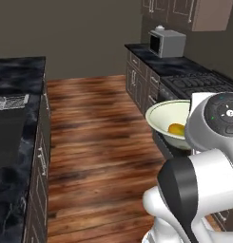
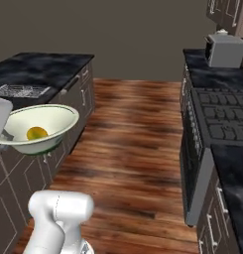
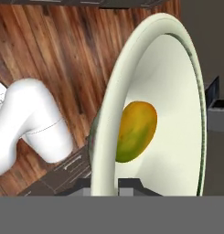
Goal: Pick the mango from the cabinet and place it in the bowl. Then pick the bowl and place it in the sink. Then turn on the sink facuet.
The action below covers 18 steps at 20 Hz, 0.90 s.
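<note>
My gripper is shut on the rim of the cream-white bowl, and its dark fingertips pinch the edge from both sides. The yellow-orange mango lies inside the bowl. The base views show the bowl held tilted in the air over the wooden floor, with the mango in its bottom. The black sink is set in the left counter, well apart from the bowl. The faucet is out of view.
A ribbed drain rack lies on the dark left counter. On the right stand a stove, a microwave and base units. A wooden floor aisle runs between the two counters.
</note>
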Available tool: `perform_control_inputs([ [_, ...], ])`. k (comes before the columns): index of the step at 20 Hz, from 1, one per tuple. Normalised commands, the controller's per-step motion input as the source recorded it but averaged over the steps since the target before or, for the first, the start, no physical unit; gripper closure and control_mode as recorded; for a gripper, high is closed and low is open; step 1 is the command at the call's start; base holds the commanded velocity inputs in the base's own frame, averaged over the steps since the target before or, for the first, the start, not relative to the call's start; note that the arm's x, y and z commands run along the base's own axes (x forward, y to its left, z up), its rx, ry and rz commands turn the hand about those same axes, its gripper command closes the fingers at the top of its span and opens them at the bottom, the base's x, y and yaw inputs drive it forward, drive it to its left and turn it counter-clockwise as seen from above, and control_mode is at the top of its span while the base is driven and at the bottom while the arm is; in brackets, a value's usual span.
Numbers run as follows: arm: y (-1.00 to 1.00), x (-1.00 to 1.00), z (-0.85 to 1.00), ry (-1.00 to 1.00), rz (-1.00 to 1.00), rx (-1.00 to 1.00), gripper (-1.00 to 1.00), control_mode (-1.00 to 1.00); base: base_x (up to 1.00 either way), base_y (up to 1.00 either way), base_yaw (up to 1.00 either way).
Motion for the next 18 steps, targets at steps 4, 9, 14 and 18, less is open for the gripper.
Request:
perform_control_inputs([
  [4, 0.00, 0.00, 0.00, 0.00, 0.00, 0.00, 1.00, 1.00, 1.00, 0.27, -0.05],
  [9, 0.00, 0.00, 0.00, 0.00, 0.00, 0.00, 1.00, 1.00, 1.00, 0.08, 0.17],
  [14, 0.00, 0.00, 0.00, 0.00, 0.00, 0.00, 1.00, 1.00, 1.00, 0.00, 0.60],
  [18, 0.00, 0.00, 0.00, 0.00, 0.00, 0.00, 1.00, 1.00, 1.00, 0.00, 0.71],
])
